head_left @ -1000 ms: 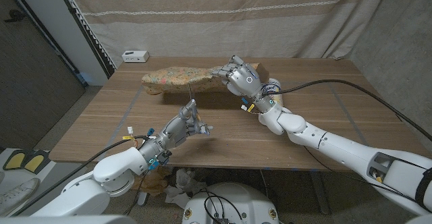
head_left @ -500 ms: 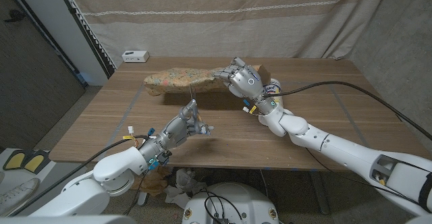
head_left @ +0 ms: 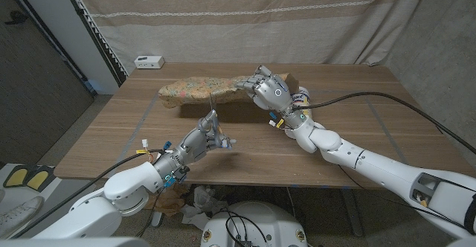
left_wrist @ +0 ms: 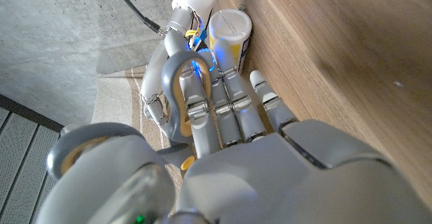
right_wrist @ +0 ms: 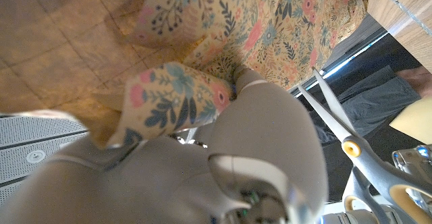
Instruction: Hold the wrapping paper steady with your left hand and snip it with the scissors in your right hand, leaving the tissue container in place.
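Wrapping paper [head_left: 199,88] at table [head_left: 357,139] far side, left of right hand [head_left: 268,88], which grips its right end. Scissors [head_left: 210,115] in left hand [head_left: 199,140], nearer, in front of paper. Cylindrical container [head_left: 299,98] just right of right hand.

head view looks down over the table [head_left: 357,139]; both wrist views sit close.

Tissue container [head_left: 291,79] mostly hidden behind right hand [head_left: 268,89].
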You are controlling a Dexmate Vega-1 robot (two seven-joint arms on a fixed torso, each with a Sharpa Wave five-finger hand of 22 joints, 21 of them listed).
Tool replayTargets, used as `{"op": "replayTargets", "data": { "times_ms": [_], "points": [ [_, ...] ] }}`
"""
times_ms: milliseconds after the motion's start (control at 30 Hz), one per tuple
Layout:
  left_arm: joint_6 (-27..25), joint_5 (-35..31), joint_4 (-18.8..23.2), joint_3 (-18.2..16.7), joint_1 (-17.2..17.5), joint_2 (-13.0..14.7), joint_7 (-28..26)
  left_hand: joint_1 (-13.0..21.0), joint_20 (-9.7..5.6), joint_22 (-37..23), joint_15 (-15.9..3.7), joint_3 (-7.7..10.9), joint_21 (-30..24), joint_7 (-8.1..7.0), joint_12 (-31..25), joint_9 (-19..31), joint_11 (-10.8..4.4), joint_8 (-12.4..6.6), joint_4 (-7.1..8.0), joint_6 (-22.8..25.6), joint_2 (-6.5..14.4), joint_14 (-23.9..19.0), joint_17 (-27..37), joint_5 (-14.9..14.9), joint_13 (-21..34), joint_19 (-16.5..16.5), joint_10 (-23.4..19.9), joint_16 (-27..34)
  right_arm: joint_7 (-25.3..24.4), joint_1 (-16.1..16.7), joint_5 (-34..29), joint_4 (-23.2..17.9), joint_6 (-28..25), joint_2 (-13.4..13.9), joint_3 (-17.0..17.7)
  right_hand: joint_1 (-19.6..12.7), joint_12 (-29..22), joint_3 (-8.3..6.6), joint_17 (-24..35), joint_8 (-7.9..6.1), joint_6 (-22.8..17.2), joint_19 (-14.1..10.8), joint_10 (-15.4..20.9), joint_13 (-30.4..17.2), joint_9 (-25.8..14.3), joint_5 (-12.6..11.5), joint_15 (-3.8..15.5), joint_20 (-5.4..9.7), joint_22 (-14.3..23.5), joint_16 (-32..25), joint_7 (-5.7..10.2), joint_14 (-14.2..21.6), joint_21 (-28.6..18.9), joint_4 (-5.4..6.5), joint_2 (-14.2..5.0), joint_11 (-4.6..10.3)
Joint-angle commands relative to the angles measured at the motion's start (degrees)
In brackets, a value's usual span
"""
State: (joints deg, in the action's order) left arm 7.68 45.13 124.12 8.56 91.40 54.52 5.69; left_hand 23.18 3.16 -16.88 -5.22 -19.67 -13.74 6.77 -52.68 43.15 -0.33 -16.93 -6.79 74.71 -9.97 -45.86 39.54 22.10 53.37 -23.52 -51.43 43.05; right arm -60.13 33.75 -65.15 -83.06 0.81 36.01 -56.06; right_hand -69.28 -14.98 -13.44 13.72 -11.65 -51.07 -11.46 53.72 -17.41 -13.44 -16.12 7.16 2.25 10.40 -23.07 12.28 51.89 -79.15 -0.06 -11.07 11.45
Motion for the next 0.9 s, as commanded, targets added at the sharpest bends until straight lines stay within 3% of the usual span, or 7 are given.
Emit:
{"op": "replayTargets", "data": {
  "times_ms": [33, 500, 900],
  "points": [
    [0.0, 1.0, -1.1, 0.9, -1.1, 0.2, 1.0, -0.6, -0.14, -0.1, -1.96, -0.36, 0.1, 0.28, -5.5, 0.1, -4.47, 0.22, -0.30, -0.1, 0.0, 0.1, 0.0, -0.2, 0.1, -0.1, -5.1, 0.3, -1.9, 0.4, -0.2, 0.9, 0.5, 0.2, 0.0, 0.2, 0.2, -0.28, 0.2, -0.22, -0.6, 0.2, 0.3, -0.3, -0.1, -0.4, 6.71, 7.87, 0.1, 0.3, 0.16, 0.3, 0.1, 0.04, -0.07, -0.08],
    [-0.1, 1.4, -1.1, 1.3, -1.4, 0.6, 0.9, -0.8, -0.15, -0.1, -2.04, -0.33, 0.1, 0.39, -5.5, 0.1, -4.48, 0.29, -0.27, 0.0, 0.0, 0.2, -0.1, -0.2, 0.0, -0.1, -5.1, 0.4, -2.8, 0.1, -0.7, 1.7, 1.1, 0.0, -0.6, 0.2, 0.3, -0.35, 0.4, -0.25, -0.5, 0.7, 0.3, -0.4, -0.2, -0.3, 6.71, 7.90, 0.1, 0.6, 0.16, -0.2, 0.0, 0.01, -0.07, -0.09],
    [-0.9, 1.3, -1.6, 4.0, -3.9, 0.7, 1.8, -0.8, -0.09, -0.1, -2.06, -0.34, 0.1, 0.51, -5.6, 0.3, -4.51, 0.34, -0.31, 0.0, 0.0, 0.2, -0.1, -0.2, 0.1, -0.2, -4.9, 0.6, -3.4, -0.1, -1.2, 1.3, 0.9, 0.2, -0.8, 0.2, 0.5, -0.40, 0.5, -0.26, -0.3, 0.9, 0.1, -0.5, -0.2, -0.2, 6.71, 7.94, 0.1, 0.6, 0.16, -0.3, -0.3, 0.05, -0.11, -0.11]
  ]
}}
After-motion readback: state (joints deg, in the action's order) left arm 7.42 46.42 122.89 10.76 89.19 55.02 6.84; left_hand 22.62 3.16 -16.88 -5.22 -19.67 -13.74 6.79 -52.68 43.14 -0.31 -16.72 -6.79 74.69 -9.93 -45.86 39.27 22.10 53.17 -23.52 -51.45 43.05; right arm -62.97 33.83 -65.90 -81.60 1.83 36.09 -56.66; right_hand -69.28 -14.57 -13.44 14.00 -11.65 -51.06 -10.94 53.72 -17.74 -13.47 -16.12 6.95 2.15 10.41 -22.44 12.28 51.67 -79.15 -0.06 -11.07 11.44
